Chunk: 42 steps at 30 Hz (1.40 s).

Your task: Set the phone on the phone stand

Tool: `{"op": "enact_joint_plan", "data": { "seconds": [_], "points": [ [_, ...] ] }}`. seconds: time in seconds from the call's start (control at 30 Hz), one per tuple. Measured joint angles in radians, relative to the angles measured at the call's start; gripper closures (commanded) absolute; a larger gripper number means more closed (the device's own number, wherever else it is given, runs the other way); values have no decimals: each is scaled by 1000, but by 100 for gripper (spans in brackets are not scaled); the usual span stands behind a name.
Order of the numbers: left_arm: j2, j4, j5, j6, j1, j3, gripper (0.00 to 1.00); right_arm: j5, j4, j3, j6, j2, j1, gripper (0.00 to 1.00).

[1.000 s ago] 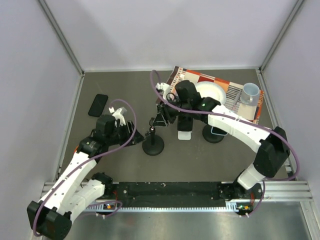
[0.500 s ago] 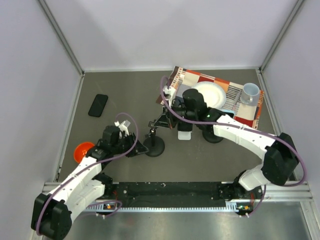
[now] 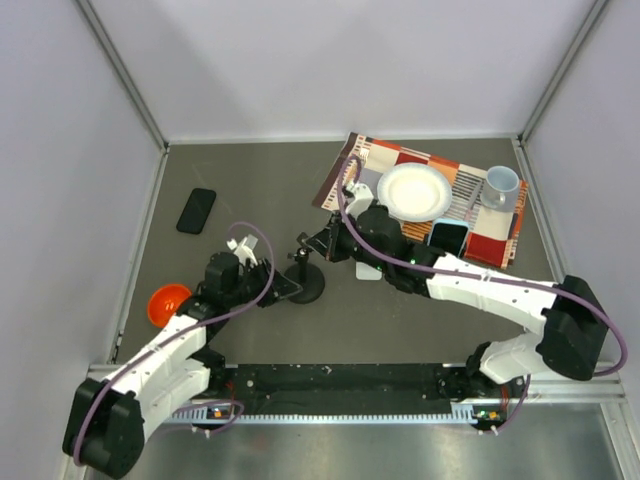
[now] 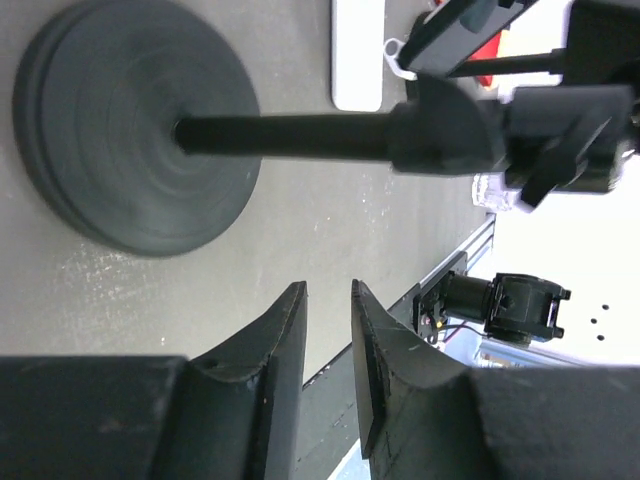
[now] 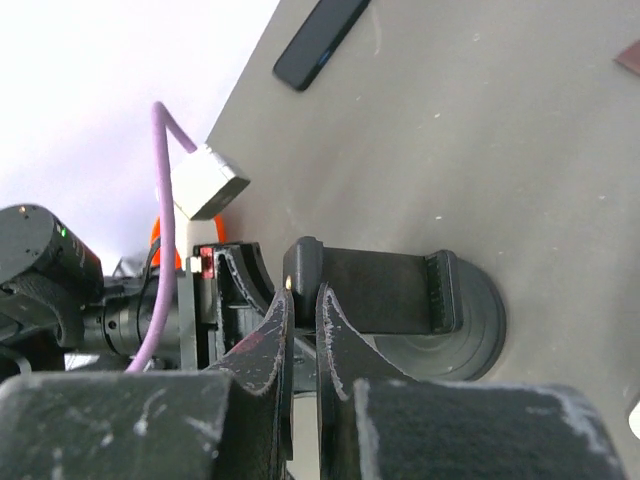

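The black phone lies flat at the far left of the table; it also shows in the right wrist view. The white phone stand sits mid-table, partly hidden under my right arm, and shows in the left wrist view. My left gripper is low beside the black pole's round base. In its own view the left gripper is nearly shut and empty. My right gripper is closed to a narrow gap at the end of the pole's black clamp.
The black pole holder stands between the grippers. A patterned placemat at the back right carries a white plate, a cup and a dark blue-edged slab. An orange object lies at the near left.
My left arm has drawn back and down, uncovering the orange object. My right gripper has barely moved, but the arm behind it has shifted, uncovering the plate and the blue-edged slab.
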Motion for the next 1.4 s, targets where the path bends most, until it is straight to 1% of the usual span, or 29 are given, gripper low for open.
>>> {"op": "enact_joint_plan", "data": {
  "seconds": [0.03, 0.13, 0.23, 0.33, 0.47, 0.6, 0.73, 0.9, 1.03, 1.13, 1.2, 1.27, 1.3, 1.37, 1.4],
  "points": [
    [28, 24, -1, -10, 0, -5, 68, 38, 16, -19, 9, -11, 9, 100],
    [76, 87, -16, -34, 0, -24, 65, 159, 72, -85, 32, -52, 42, 100],
    [156, 177, -24, -58, 0, -26, 63, 288, 132, -130, 43, -68, 90, 100],
    [292, 241, -14, -65, 2, 13, 61, 361, 180, -148, 52, -60, 127, 100],
    [446, 271, 8, -49, 12, 116, 61, 389, 280, -158, 12, -24, 139, 100],
    [546, 277, 57, -11, 34, 186, 62, 384, 442, -245, -122, -23, 139, 100],
    [624, 256, 88, 31, 60, 216, 62, 316, 562, -331, -261, -33, 138, 100],
    [642, 190, 73, 94, 85, 248, 62, 230, 679, -426, -370, -48, 138, 100],
    [640, 164, 53, 131, 93, 277, 59, 203, 699, -430, -448, -35, 139, 100],
    [625, 148, 32, 155, 99, 282, 52, 194, 730, -427, -507, -4, 143, 100],
    [603, 126, 27, 165, 101, 281, 44, 194, 762, -427, -541, 19, 147, 100],
    [572, 112, 27, 171, 102, 275, 38, 199, 775, -425, -558, 32, 151, 94],
    [545, 109, 28, 174, 103, 265, 33, 204, 774, -420, -564, 35, 152, 89],
    [465, 84, 32, 182, 103, 237, 29, 211, 758, -408, -564, 36, 153, 84],
    [422, 64, 34, 186, 103, 224, 27, 214, 745, -402, -562, 36, 153, 79]
  ]
}}
